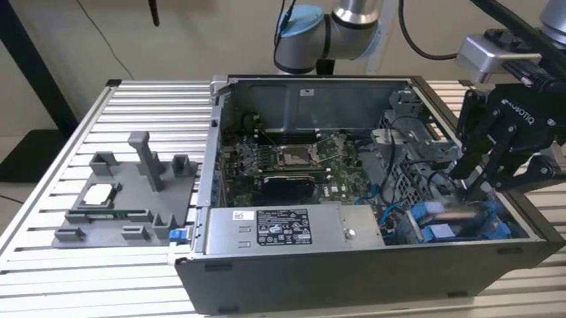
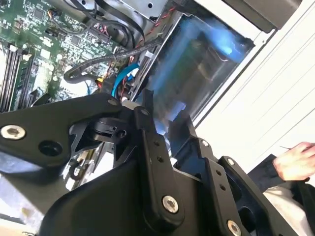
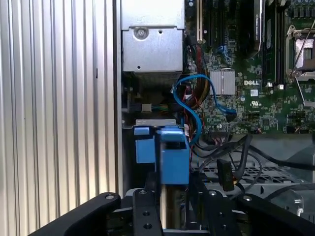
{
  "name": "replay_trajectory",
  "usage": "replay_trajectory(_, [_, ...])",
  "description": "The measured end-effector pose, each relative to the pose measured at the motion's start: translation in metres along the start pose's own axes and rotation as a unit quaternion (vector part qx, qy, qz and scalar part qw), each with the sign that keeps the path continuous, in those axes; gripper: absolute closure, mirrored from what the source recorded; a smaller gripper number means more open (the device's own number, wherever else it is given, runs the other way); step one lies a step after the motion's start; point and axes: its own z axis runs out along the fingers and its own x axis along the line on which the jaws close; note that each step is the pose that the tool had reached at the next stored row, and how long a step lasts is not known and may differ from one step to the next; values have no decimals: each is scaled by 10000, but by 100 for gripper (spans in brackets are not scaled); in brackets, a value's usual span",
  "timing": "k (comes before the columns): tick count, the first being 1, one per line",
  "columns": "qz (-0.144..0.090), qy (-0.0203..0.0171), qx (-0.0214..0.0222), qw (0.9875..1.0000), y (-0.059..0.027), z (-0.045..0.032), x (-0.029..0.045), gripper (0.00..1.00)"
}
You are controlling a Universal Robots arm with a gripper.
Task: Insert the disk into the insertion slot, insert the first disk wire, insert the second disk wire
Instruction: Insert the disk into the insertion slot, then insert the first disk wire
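Fingers [image 2: 149, 129] have let go of the disk [image 2: 202, 69], its blue-framed body now below their tips.

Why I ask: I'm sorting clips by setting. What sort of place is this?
Probably a robotics lab bench: a robot arm reaches into an open computer case on a slatted metal table.

One open computer case [image 1: 354, 278]; one green motherboard [image 1: 340, 156]; one labelled power-supply box [image 1: 283, 228]; one blue-framed disk [image 3: 174, 157]; one gripper [image 1: 468, 187]; one grey parts tray [image 1: 132, 192]; one slatted table [image 1: 89, 278]; one hand [image 2: 295, 160] in the second wrist view.
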Motion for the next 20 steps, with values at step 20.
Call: replay_trajectory(20, [-1,-11,0,10000,144,-174,-163,60])
